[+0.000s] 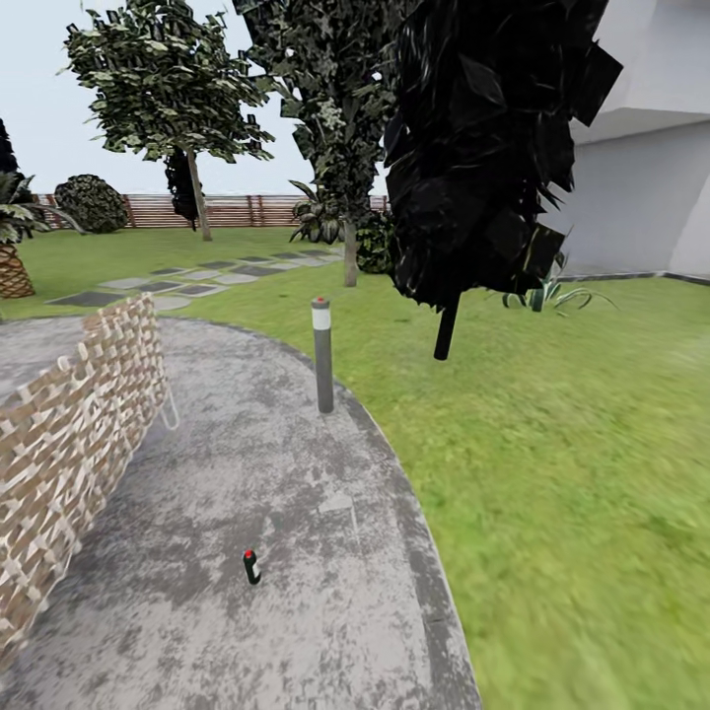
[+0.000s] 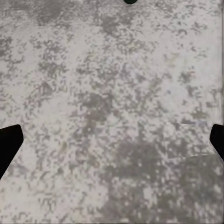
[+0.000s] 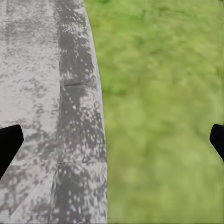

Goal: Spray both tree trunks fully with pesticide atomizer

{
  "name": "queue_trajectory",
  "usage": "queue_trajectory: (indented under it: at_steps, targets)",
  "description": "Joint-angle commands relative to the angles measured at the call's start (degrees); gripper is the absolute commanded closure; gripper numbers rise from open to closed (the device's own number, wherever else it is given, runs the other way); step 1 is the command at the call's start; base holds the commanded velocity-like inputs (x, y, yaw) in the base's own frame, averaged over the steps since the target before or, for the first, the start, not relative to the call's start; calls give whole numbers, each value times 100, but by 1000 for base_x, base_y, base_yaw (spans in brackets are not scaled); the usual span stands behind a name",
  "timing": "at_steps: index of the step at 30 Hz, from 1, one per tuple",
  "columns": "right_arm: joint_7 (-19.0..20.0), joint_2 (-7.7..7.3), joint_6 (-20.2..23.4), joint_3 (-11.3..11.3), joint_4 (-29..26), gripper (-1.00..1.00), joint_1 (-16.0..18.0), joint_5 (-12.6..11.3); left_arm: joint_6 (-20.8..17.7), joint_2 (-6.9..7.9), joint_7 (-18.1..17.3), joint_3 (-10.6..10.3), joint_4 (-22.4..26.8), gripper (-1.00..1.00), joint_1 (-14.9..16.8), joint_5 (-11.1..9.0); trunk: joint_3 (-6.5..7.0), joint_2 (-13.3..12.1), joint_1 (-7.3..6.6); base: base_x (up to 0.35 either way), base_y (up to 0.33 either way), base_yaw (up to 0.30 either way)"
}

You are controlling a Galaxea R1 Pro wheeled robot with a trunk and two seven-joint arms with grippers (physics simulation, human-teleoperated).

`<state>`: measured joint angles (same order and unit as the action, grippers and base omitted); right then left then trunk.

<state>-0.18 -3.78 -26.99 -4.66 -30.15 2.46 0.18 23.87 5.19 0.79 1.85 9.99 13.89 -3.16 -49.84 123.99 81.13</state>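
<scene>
The pesticide atomizer [image 1: 251, 566] is seen in the head view as a small dark bottle with a red cap, standing slightly tilted on the grey stone paving [image 1: 247, 473], with open paving all around it. Nothing is touching it.

A woven lattice fence [image 1: 74, 434] runs along the paving's left side, fairly near the bottle. Farther up the path a grey bollard [image 1: 322, 355] with a white band and a red top is planted at the paving's edge, right where the stone meets the grass [image 1: 562, 444]. To its right a near-black column-shaped tree [image 1: 483, 148] hangs heavy over the lawn on a thin dark stem, blocking much of what's behind it.

Two pale-trunked trees are spotted farther back: one [image 1: 168, 84] by the brown slat fence [image 1: 227, 210], another [image 1: 340, 128] closer in, its trunk [image 1: 350, 253] rising beside the stepping stones [image 1: 197, 281]. The grey wall of a building [image 1: 631, 197] closes off the right side. A spiky plant [image 1: 547, 294] sits at the foot of it.

In the left wrist view, mottled paving [image 2: 112, 116] is seen beyond the left gripper [image 2: 112, 142], whose dark fingertips [image 2: 9, 142] are spread wide at the frame's edges with nothing between them. In the right wrist view, the right gripper [image 3: 112, 142] is likewise spread apart and empty, fingertips [image 3: 9, 142] at the edges, with the paving border [image 3: 77, 102] and grass [image 3: 158, 116] beneath it.
</scene>
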Motion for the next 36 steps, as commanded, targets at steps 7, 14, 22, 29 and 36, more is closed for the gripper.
queue_trajectory:
  at_steps: [7,14,22,29,36]
  targets:
    - [0,11,-7,8,-16,-100,0,0,4,0,0,0,3,-100,0,0,0,0,0,324,63,0]
    - [1,18,-8,0,-13,-100,0,0,4,0,0,0,0,-100,0,0,0,0,0,289,177,0]
    - [1,18,-7,1,-9,-100,0,0,4,0,0,0,-5,-100,0,0,0,0,0,222,199,31]
    - [0,25,-7,1,-9,-100,0,0,4,0,0,0,-6,-100,0,0,0,0,0,231,165,234]
    - [0,26,-6,0,-9,-100,0,0,4,0,0,0,-6,-100,0,0,-3,0,0,237,134,160]
